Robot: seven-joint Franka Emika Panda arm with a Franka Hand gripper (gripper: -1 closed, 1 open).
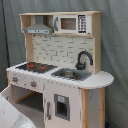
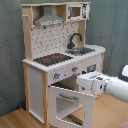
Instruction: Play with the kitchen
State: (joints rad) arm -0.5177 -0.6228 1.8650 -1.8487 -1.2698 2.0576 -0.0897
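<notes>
Right now your kitchen (image 2: 60, 55) stands upright on the wooden floor (image 2: 112, 112) against a grey curtain backdrop (image 1: 114, 45), filling most of both exterior views. Up top you have the grey hood (image 2: 48, 20) beside a small microwave (image 1: 71, 23), with a tiled back panel below them. On the counter, the red-ringed hob (image 1: 35, 66) sits next to the grey sink (image 1: 71, 74), and the black faucet (image 1: 83, 58) curves over the sink's far edge. A row of knobs (image 2: 65, 73) runs along the front panel under the hob.

In the second exterior view the oven door (image 2: 72, 105) hangs open, tilted outward from its frame. Your arm (image 2: 107, 86) reaches in from the second exterior view's right, its white end close to the top edge of that door, perhaps touching it. You cannot tell how the gripper is set, as its tip is hidden in the white housing. In the first exterior view a white part of the arm (image 1: 12, 112) shows at the lower left corner.
</notes>
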